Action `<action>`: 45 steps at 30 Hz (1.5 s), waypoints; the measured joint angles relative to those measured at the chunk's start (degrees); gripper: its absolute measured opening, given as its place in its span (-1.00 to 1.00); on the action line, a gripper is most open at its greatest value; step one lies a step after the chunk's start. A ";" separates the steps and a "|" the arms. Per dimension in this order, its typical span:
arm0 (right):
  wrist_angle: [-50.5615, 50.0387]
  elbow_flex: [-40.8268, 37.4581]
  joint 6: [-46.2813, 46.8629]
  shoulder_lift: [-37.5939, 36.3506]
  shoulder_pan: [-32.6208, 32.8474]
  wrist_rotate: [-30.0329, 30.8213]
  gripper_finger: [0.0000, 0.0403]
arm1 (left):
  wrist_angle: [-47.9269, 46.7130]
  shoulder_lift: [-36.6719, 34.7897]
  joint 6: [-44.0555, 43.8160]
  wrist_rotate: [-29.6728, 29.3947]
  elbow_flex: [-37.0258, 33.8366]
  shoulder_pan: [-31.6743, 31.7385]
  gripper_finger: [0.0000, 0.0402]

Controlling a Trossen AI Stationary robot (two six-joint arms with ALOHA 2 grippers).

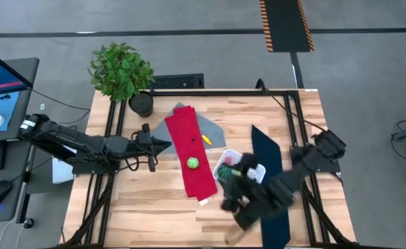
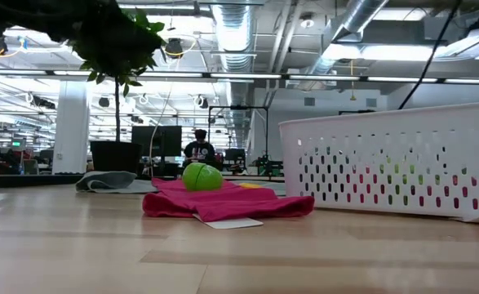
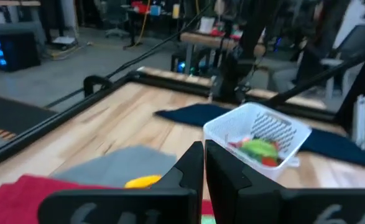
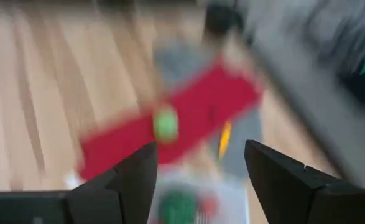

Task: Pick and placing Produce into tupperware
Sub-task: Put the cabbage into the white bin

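Right gripper [image 4: 198, 171] over the near end of the white tupperware [image 1: 223, 164], fingers [image 4: 132, 177] spread wide, nothing between them. Tupperware on the wood table [image 1: 147, 200], between the long red cloth [image 1: 192, 149] and the navy cloth [image 1: 268, 162], just beside both. Already some produce inside: green and red pieces [image 3: 260, 149] visible through the open top in the left wrist view. Green ball [image 1: 192, 163] on the red cloth, clear of the tub, also seen in the low view [image 2: 201, 176]. Small yellow piece [image 1: 207, 139] on the grey cloth [image 1: 213, 131] at the red cloth's edge. Left gripper [image 3: 204, 163] parked at the table's left side, pointed toward the cloths, fingers pressed together, holding nothing. Potted plant [image 1: 122, 72] at the far left corner. Person [image 2: 198, 147] seated in the room beyond the table.
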 joint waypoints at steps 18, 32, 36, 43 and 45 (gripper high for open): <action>-11.71 -25.33 58.89 2.08 13.88 39.99 0.31 | 9.31 6.07 1.65 19.86 2.38 8.56 -0.97; 3.39 -27.28 48.65 2.09 -4.75 15.14 0.32 | 9.09 9.52 -0.30 14.27 2.38 9.28 -0.97; 37.76 -25.05 5.57 2.03 -6.57 16.56 0.32 | 7.95 9.50 -0.73 17.31 2.38 9.27 -0.97; 80.52 -27.59 -37.49 1.38 -15.18 -26.46 0.32 | 3.62 9.52 -1.86 18.31 2.38 8.95 -0.97; 80.13 -29.26 -39.60 -0.53 -16.73 -28.98 0.32 | 2.73 9.52 -1.84 18.64 2.38 8.48 -0.97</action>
